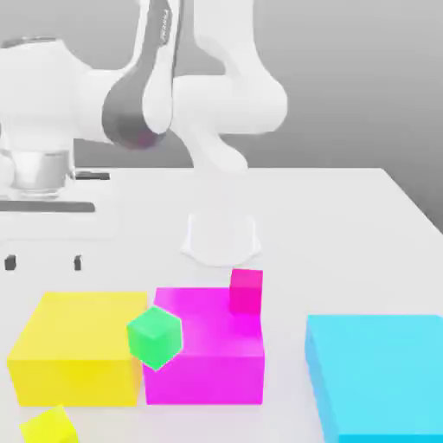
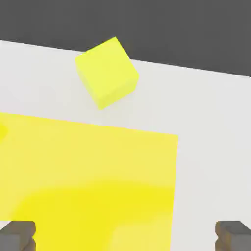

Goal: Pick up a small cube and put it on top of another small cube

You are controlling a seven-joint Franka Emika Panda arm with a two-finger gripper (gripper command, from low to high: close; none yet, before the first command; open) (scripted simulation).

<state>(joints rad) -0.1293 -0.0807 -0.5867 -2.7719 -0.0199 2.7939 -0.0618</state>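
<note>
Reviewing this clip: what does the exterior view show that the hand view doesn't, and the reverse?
Exterior view alone: the white arm, the large magenta block, the small pink-red cube at that block's far corner, the small green cube at its near-left corner, and the large cyan block.

Both views: the two dark fingertips, set wide apart, open gripper.

Also in both: the large yellow block, the small yellow cube, and the white table.
</note>
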